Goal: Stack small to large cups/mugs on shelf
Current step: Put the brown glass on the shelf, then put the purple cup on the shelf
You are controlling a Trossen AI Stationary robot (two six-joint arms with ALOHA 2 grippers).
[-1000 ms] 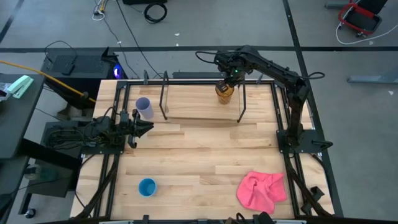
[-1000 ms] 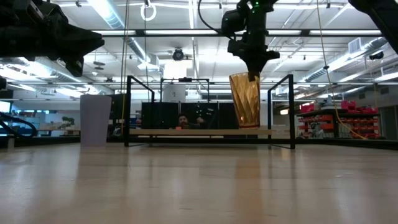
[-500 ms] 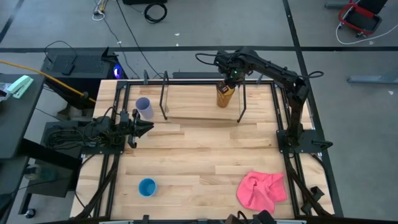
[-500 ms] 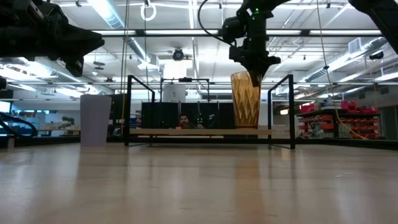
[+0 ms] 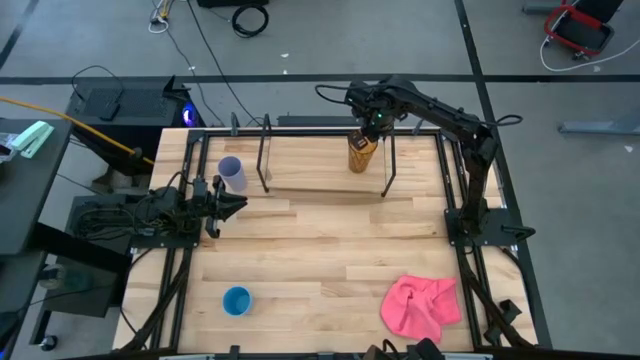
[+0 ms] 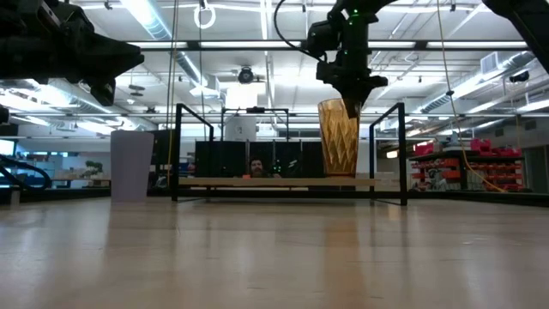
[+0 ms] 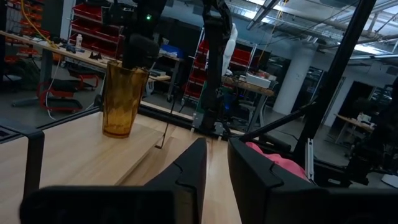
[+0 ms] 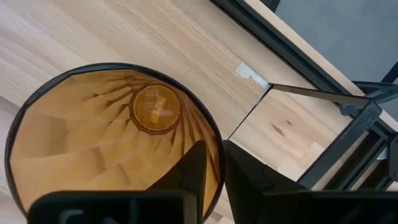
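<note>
The tall amber-orange cup (image 5: 362,152) stands upright on the wood board of the black-rod shelf (image 5: 310,175), at the shelf's right end; it also shows in the low view (image 6: 338,142) and the left wrist view (image 7: 123,99). My right gripper (image 6: 352,103) is shut on its rim from above. The pale lavender cup (image 5: 232,173) stands on the table left of the shelf. The short blue cup (image 5: 237,300) stands near the front left. My left gripper (image 5: 238,205) is slightly open and empty at the table's left side. My right gripper holds the amber cup by its rim (image 8: 219,146), on the side toward the table's right. One finger (image 8: 194,168) is inside the cup and the other (image 8: 245,177) outside. The fingers point down from above. The cup stands upright with its base on the shelf board.
A pink cloth (image 5: 420,305) lies at the table's front right. The shelf's upright rods (image 6: 401,150) stand close beside the amber cup. The shelf board left of the cup (image 6: 249,182) is bare, and bare tabletop lies between the shelf and the front edge.
My right gripper has tipped the amber cup from a slight tilt to upright on the shelf's right end and has kept hold of the rim. In the last half second it has stayed nearly still.
</note>
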